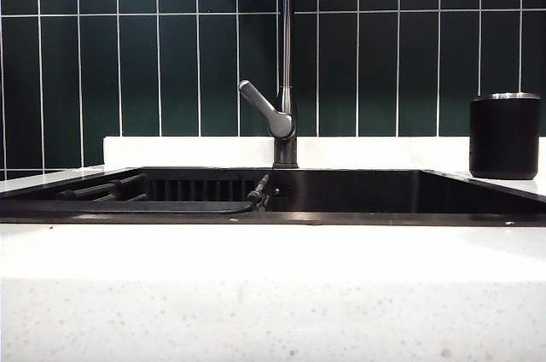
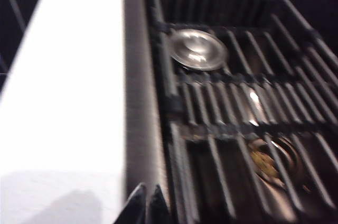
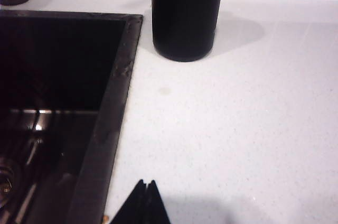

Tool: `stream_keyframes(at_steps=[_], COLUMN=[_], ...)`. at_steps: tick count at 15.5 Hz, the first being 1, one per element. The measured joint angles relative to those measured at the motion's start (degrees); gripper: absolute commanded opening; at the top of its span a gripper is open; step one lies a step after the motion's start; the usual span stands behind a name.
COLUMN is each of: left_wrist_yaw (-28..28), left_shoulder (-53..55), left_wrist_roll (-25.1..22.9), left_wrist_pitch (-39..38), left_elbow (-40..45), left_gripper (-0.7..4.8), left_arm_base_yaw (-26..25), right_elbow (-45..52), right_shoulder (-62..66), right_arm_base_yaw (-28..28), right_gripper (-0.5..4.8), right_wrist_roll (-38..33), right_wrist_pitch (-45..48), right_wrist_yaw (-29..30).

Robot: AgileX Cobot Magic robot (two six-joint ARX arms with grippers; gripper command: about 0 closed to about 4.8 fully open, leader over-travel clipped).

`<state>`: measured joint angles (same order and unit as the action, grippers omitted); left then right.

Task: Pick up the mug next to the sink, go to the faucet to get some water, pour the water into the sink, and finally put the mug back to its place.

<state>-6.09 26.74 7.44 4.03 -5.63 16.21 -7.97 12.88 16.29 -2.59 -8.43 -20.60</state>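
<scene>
The mug (image 3: pixel 187 15) stands untouched on the worktop (image 3: pixel 237 118) right of the sink (image 3: pixel 63 65); right claw (image 3: pixel 145 203) and left claw (image 2: pixel 147 205), both closed and empty, should spread before grasping squarely.

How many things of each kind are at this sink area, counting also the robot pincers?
Mug: 1
Faucet: 1
Sink: 1
Rack in the sink: 1
Pincers, left over the sink edge, right over the counter, both shut: 2
Total: 6
</scene>
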Motion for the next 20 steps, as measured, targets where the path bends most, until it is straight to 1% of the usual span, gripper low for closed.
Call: stream_keyframes(at_steps=[2, 4, 9, 20], left_wrist_yaw=[-1.92, -2.08, -2.08, -2.1], left_shoulder=[0.02, 0.0, 0.0, -0.68], left_wrist_roll=[-0.07, -0.07, -0.07, -0.07], left_wrist_pitch=[3.98, 4.83, 2.82, 2.49], left_elbow=[2.14, 2.19, 2.19, 2.19], left_gripper=[0.13, 0.13, 0.18, 0.18], left_arm_base_yaw=[0.0, 0.0, 0.0, -0.02], right_elbow=[2.01, 2.29, 2.29, 2.29], right_shoulder=[0.0, 0.0, 0.0, 0.0], right_arm_base_yaw=[0.0, 0.0, 0.0, 0.0], right_gripper=[-0.06, -0.05, -0.05, -0.05], right_wrist_roll=[0.0, 0.0, 0.0, 0.0], right_wrist_pitch=[4.66, 5.11, 5.16, 5.25], right_wrist_yaw=[0.0, -0.02, 0.0, 0.0])
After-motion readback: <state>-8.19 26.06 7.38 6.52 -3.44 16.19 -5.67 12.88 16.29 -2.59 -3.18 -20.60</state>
